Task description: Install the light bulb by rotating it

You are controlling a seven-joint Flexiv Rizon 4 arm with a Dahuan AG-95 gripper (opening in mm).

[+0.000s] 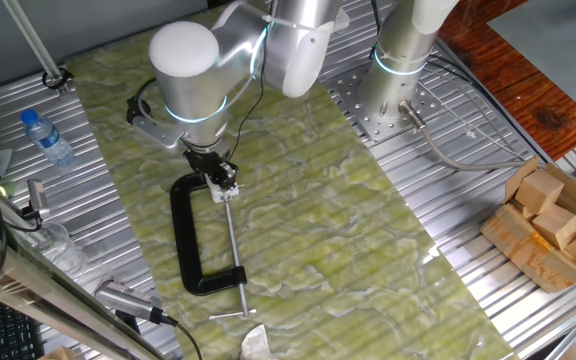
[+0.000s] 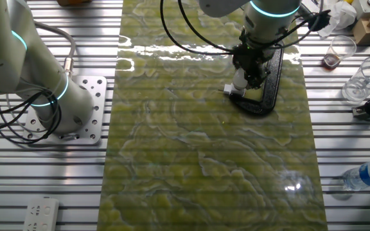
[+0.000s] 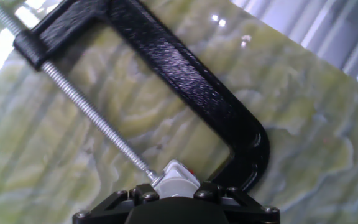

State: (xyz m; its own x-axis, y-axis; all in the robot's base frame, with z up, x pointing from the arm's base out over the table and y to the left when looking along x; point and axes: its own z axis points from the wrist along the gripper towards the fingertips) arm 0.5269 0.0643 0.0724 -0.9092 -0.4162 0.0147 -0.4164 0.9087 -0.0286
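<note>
Black cast iron frames the whole job: a C-clamp lies flat on the green marbled mat, and its threaded screw runs up to a white socket fitting pinched at the clamp's jaw end. That hold is probably there to stop the fitting from spinning when the bulb is twisted.

At that same end of the clamp the pincer stands upright over the fitting. The light bulb shows in the other fixed view only as a small white rounded shape just under the fingers, directly above the fitting. Whether the pincer is clenched on it or merely around it I cannot tell, since the hand view has the finger mount covering that spot.

Room for turning looks fair. Inside the clamp's bow the mat is bare, and the clamp's spine curves close beside the fitting. A clear bottle stands well away from the clamp on the ribbed metal surface.
</note>
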